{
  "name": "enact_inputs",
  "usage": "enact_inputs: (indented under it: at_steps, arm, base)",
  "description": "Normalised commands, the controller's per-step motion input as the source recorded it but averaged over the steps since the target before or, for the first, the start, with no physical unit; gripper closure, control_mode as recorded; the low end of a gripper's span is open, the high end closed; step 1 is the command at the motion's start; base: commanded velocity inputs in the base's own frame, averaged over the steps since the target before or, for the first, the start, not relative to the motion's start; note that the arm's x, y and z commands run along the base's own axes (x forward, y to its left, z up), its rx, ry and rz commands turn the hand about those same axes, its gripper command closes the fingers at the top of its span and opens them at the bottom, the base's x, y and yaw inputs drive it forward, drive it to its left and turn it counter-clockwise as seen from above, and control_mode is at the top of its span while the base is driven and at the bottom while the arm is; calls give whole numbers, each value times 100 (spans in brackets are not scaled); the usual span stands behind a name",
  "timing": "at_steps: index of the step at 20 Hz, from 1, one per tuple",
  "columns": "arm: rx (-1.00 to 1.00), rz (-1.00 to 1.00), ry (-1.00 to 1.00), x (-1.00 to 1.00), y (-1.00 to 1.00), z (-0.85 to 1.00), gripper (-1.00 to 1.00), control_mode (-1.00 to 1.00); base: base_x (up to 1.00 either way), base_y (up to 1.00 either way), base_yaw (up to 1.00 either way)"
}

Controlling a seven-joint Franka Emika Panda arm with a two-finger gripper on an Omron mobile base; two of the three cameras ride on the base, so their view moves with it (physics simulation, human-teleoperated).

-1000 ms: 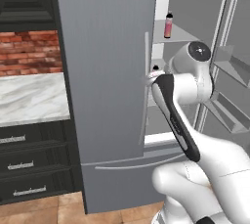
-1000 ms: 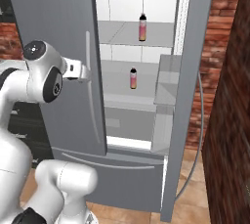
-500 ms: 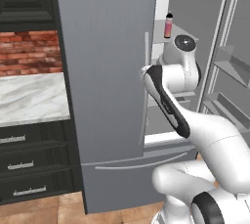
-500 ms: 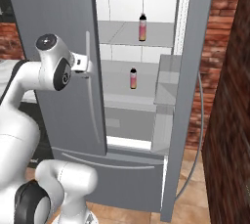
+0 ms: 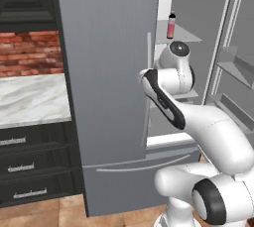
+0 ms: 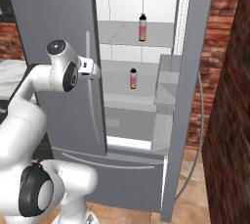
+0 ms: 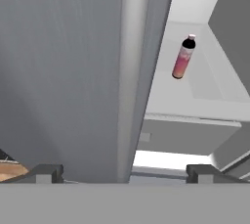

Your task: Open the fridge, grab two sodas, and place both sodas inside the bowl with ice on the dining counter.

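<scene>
Hand view: my gripper (image 7: 124, 173) — fingers wide apart, holding nothing — faces the closed left door's edge. Fridge (image 6: 58, 17), right door open. Two sodas inside: lower soda (image 6: 133, 78) mid-shelf; upper soda (image 6: 142, 27) farther, higher.

Home kitchen: fridge (image 6: 58, 32), marble counter (image 5: 30, 99), drawers (image 5: 30, 164).

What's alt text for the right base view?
A grey fridge with its right door swung open shows two pink sodas: the upper soda and the lower soda, each upright on its own shelf. The white arm reaches toward the opening from the left.
</scene>
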Motion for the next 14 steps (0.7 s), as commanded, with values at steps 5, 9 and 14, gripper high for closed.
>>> enact_inputs:
  at_steps: [5,9,14]
  arm:
    - [0,0,0,42,8,-23,-100,-100]
    - [0,0,-1,37,3,-24,-100,-100]
    - [0,0,-1,37,0,-18,-100,-100]
  base:
    - [0,0,0]
    - [0,0,0]
    - [0,0,0]
